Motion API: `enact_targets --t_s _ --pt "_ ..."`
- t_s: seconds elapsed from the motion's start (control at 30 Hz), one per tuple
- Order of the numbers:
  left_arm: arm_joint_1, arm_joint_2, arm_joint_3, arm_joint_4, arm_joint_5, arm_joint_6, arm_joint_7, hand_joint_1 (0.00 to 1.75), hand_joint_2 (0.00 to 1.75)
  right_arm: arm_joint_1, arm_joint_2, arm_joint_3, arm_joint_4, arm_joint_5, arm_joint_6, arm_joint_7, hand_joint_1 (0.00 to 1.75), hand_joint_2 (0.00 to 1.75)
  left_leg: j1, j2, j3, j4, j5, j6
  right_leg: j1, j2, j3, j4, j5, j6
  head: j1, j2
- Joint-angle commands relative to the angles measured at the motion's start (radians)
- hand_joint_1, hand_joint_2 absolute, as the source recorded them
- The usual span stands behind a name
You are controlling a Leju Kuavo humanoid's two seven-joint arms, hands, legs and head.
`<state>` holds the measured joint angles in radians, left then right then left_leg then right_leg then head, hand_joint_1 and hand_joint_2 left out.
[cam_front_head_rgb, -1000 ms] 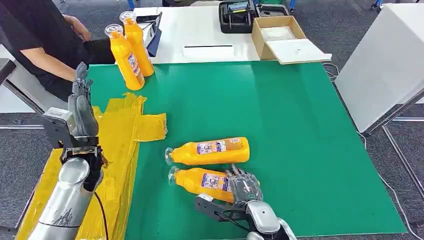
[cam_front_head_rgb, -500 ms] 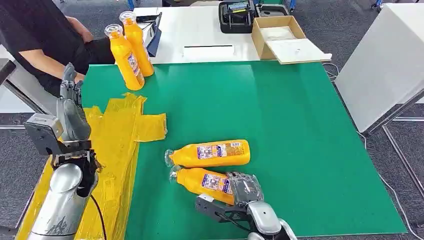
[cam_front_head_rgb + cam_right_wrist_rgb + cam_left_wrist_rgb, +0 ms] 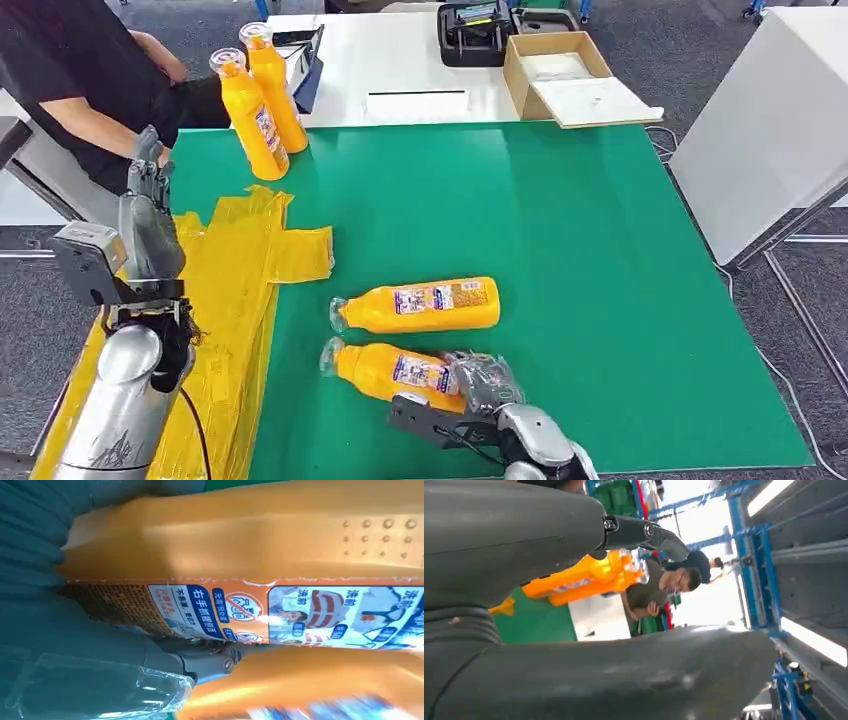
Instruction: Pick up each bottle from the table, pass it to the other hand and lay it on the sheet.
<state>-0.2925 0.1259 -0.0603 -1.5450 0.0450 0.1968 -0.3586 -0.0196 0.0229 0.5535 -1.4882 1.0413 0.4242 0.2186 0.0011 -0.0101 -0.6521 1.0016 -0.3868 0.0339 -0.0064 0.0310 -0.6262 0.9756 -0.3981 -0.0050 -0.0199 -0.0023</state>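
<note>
1. The right hand (image 3: 483,378) gripped the near bottle (image 3: 385,368) at its base end, low on the green mat (image 3: 560,250); the fingers (image 3: 210,662) wrapped the orange body beside the printed label (image 3: 280,612)
2. That near bottle lay on its side, cap toward the robot's left; from the head view I could not tell whether it rested on the mat or was raised a little off it
3. A second bottle (image 3: 420,305) lay on its side just beyond the first, roughly parallel to it, cap also pointing left, with a narrow gap of mat between the two
4. The left hand (image 3: 150,215) stood raised above the yellow sheet (image 3: 235,270), fingers straight, pointing up and held close together, holding nothing
5. In the left wrist view the thumb (image 3: 624,680) and fingers (image 3: 644,532) stood apart with open space between them
6. The yellow sheet lay crumpled along the left side of the mat, one corner close to the cap of the farther lying bottle
7. Two upright bottles (image 3: 258,100) stood touching each other at the far left corner of the mat
8. A person in a dark top (image 3: 70,80) sat beside that corner
9. On the white table (image 3: 390,70) beyond the mat were an open cardboard box (image 3: 560,75) and a black case (image 3: 472,32)
</note>
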Motion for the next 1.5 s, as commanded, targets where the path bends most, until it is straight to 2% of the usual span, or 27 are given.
enact_targets --t_s 0.03,0.1,0.27,0.37,0.5,0.63,0.7,0.8,0.9,0.93,1.0,1.03,1.1,1.27,1.43,1.5 --pt "-0.095 -0.003 -0.023 0.159 0.087 -0.150 0.039 0.00 1.75 -0.113 -0.100 -0.104 -0.367 -0.163 -0.025 -0.058 1.75 1.75 -0.001 -0.002 0.002 0.004 -0.002 -0.002 -0.001 -0.006 0.003 0.004 -0.003 0.001 0.000 0.000" --pt "-0.120 -0.020 -0.033 0.191 0.153 -0.221 0.046 0.00 1.75 -0.178 -0.116 -0.120 -0.397 -0.235 -0.049 -0.057 1.75 1.75 -0.001 -0.001 0.000 0.002 -0.001 -0.001 -0.001 -0.003 0.001 0.003 -0.001 0.001 0.000 0.000" --pt "-0.149 -0.034 -0.076 0.205 0.232 -0.277 0.045 0.00 1.75 -0.266 -0.145 -0.167 -0.341 -0.341 -0.105 -0.071 1.75 1.75 -0.001 -0.003 0.002 0.002 0.001 -0.001 0.000 -0.005 0.003 0.001 -0.001 0.001 0.000 0.000" --pt "-0.146 -0.023 -0.095 0.221 0.330 -0.330 0.069 0.00 1.75 -0.364 -0.191 -0.164 -0.237 -0.404 -0.118 -0.085 1.75 1.75 -0.001 -0.002 0.003 0.002 0.000 -0.001 -0.001 -0.005 0.004 0.001 -0.001 0.001 0.000 0.000" --pt "-0.169 -0.011 -0.124 0.287 0.417 -0.384 0.066 0.00 1.75 -0.493 -0.274 -0.153 -0.084 -0.563 -0.130 -0.122 1.75 1.75 -0.001 0.001 0.005 0.001 0.000 -0.001 -0.001 -0.002 0.005 0.000 0.000 0.001 0.000 0.000" --pt "-0.167 -0.020 -0.140 0.277 0.417 -0.381 0.066 0.00 1.75 -0.503 -0.292 -0.146 -0.067 -0.585 -0.135 -0.130 1.75 1.75 -0.001 -0.001 0.003 0.001 0.000 -0.001 -0.001 -0.004 0.005 0.000 0.000 0.001 0.000 0.000" --pt "-0.156 -0.046 -0.146 0.244 0.435 -0.375 0.063 0.00 1.75 -0.526 -0.299 -0.117 -0.026 -0.636 -0.144 -0.124 1.75 1.75 0.000 -0.001 0.002 0.001 0.001 0.000 0.000 -0.003 0.003 0.000 0.000 0.001 0.000 0.000" --pt "-0.063 -0.066 -0.160 0.139 0.451 -0.366 0.059 0.00 1.75 -0.516 -0.284 -0.102 0.005 -0.647 -0.188 -0.140 1.75 1.75 0.000 0.000 0.004 0.002 -0.001 -0.001 0.000 -0.002 0.006 0.000 -0.001 0.001 0.000 0.000" --pt "-0.018 -0.095 -0.183 0.073 0.439 -0.345 0.039 0.00 1.75 -0.542 -0.237 -0.103 0.029 -0.657 -0.204 -0.133 1.75 1.75 -0.001 0.002 0.005 0.000 -0.001 -0.001 -0.001 0.000 0.006 -0.001 0.000 0.001 0.000 0.000" --pt "-0.019 -0.101 -0.192 0.068 0.433 -0.339 0.036 0.00 1.75 -0.552 -0.224 -0.103 0.038 -0.659 -0.205 -0.130 1.75 1.75 -0.001 0.003 0.011 0.002 -0.004 -0.002 -0.001 -0.001 0.012 0.000 -0.003 0.001 0.000 0.000" --pt "-0.048 -0.125 -0.220 0.070 0.425 -0.312 0.033 0.00 1.75 -0.595 -0.183 -0.097 0.088 -0.663 -0.209 -0.122 1.75 1.75 -0.001 0.002 0.002 0.002 -0.001 0.000 -0.001 0.000 0.003 0.000 0.000 0.001 0.000 0.000" --pt "-0.057 -0.129 -0.226 0.074 0.425 -0.304 0.034 0.00 1.75 -0.603 -0.178 -0.094 0.096 -0.663 -0.210 -0.121 1.75 1.75 0.000 0.002 0.004 0.003 -0.002 -0.001 0.000 -0.001 0.006 0.001 -0.002 0.001 0.000 0.000" --pt "-0.093 -0.136 -0.243 0.091 0.442 -0.287 0.030 0.00 1.75 -0.633 -0.147 -0.092 0.136 -0.675 -0.228 -0.123 1.75 1.75 0.000 0.001 -0.001 0.002 0.000 0.000 0.000 0.000 0.001 0.001 0.001 0.001 0.000 0.000" --pt "-0.136 -0.159 -0.239 0.111 0.474 -0.279 0.033 0.00 1.75 -0.673 -0.097 -0.071 0.185 -0.678 -0.239 -0.115 1.75 1.75 0.000 0.001 -0.001 0.002 0.001 0.000 0.000 0.000 0.000 0.001 0.001 0.000 0.000 0.000" --pt "-0.202 -0.197 -0.247 0.158 0.495 -0.273 0.053 0.00 1.75 -0.735 0.008 -0.006 0.307 -0.658 -0.277 -0.080 1.75 1.75 0.000 0.002 0.003 0.004 0.000 0.000 0.000 -0.001 0.004 0.003 -0.001 0.000 0.000 0.000" --pt "-0.208 -0.199 -0.248 0.164 0.495 -0.272 0.054 0.00 1.75 -0.741 0.023 0.008 0.326 -0.652 -0.294 -0.080 1.75 1.75 0.000 0.002 0.002 0.002 0.001 0.001 0.000 0.000 0.002 0.002 0.000 0.000 0.000 0.000"
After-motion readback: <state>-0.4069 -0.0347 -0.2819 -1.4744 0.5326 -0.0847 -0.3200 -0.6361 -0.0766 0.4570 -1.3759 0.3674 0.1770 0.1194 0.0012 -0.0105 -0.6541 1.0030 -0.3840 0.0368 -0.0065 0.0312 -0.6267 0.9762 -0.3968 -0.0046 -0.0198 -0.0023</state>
